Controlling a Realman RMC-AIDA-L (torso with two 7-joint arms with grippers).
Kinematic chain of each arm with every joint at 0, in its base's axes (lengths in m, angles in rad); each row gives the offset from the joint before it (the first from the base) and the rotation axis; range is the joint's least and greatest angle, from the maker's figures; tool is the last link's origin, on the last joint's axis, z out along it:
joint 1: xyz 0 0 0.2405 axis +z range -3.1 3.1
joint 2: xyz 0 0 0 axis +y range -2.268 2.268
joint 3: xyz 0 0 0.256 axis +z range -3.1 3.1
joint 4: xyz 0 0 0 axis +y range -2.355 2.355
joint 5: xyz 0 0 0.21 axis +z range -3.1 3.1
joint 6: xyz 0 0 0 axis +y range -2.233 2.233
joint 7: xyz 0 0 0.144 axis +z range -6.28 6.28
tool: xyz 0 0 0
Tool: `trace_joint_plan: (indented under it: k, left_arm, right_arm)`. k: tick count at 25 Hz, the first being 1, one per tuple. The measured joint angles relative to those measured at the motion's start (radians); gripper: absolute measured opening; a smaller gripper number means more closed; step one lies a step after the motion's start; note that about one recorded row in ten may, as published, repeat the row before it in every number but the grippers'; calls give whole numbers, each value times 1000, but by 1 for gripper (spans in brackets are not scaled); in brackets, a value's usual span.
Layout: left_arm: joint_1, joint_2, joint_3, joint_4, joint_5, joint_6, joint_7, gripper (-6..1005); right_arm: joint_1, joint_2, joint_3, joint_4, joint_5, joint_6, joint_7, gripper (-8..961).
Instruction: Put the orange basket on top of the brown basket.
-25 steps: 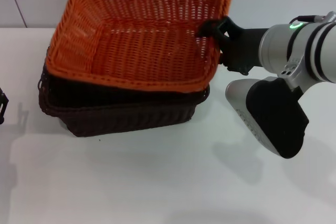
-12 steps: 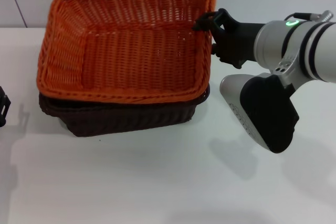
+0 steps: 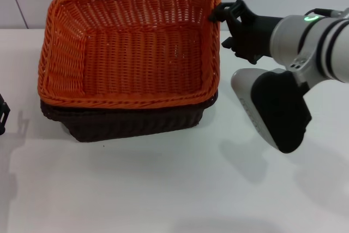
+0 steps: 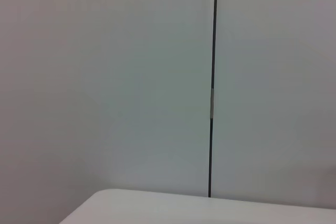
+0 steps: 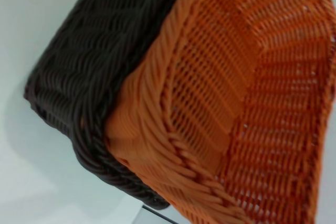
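Note:
The orange basket [image 3: 131, 53] sits tilted, its far side raised, on top of the brown basket [image 3: 131, 121], whose dark sides show beneath it. My right gripper [image 3: 219, 13] is just outside the orange basket's far right rim, at the corner, open and holding nothing. The right wrist view shows the orange basket's rim [image 5: 173, 145] up close inside the brown basket's wall [image 5: 89, 82]. My left gripper [image 3: 2, 114] is parked at the table's left edge, only partly in view.
The baskets stand at the back of a white table [image 3: 163, 189]. A grey wall with a dark seam [image 4: 212, 77] stands behind. The right arm's grey and black links [image 3: 278, 110] hang over the table right of the baskets.
The orange basket came down and settled tilted on the brown basket. My right gripper let go of its right rim and drew back a little, up and to the right.

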Motion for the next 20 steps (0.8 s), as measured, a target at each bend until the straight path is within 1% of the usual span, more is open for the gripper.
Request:
trace_joint_plan:
  k: [1, 3, 5, 6, 7, 10, 11, 12, 14, 17, 20]
  left_arm:
    - [0, 0, 0, 0, 0, 0, 0, 785]
    - [-4, 1, -1, 2, 1, -1, 1, 785]
    - [-13, 3, -2, 2, 2, -1, 5, 785]
    - [-14, 3, -2, 2, 2, -1, 6, 785]
    - [-14, 3, -2, 2, 2, -1, 6, 785]
    - [-26, 3, -2, 11, 2, -1, 9, 785]
    - [-30, 3, -5, 16, 3, 1, 9, 785]
    - [-30, 3, -6, 17, 2, 2, 9, 785]
    - [-28, 3, -9, 17, 1, 8, 9, 785]
    - [-24, 4, -15, 17, 0, 18, 8, 785]
    - [-20, 5, -33, 27, 2, 55, 9, 785]
  right_arm:
    - [-29, 0, 0, -36, 0, 1, 0, 461]
    - [-43, 0, 0, -57, 0, 1, 0, 610]
    - [-71, 2, -3, -99, 0, 2, 0, 643]
    - [-100, 7, -8, -144, -3, 4, 0, 659]
    - [-100, 7, -8, -144, -3, 4, 0, 676]
    - [-139, 21, 0, -183, -8, 47, 18, 725]
    - [-172, 31, 27, -196, -13, 128, 90, 742]
    - [-172, 31, 27, -196, -13, 128, 90, 758]
    - [-209, 37, 72, -188, -17, 270, 232, 791]
    - [-291, 38, 150, -110, -10, 544, 569, 791]
    - [-388, 39, 195, 26, 50, 807, 893, 791]
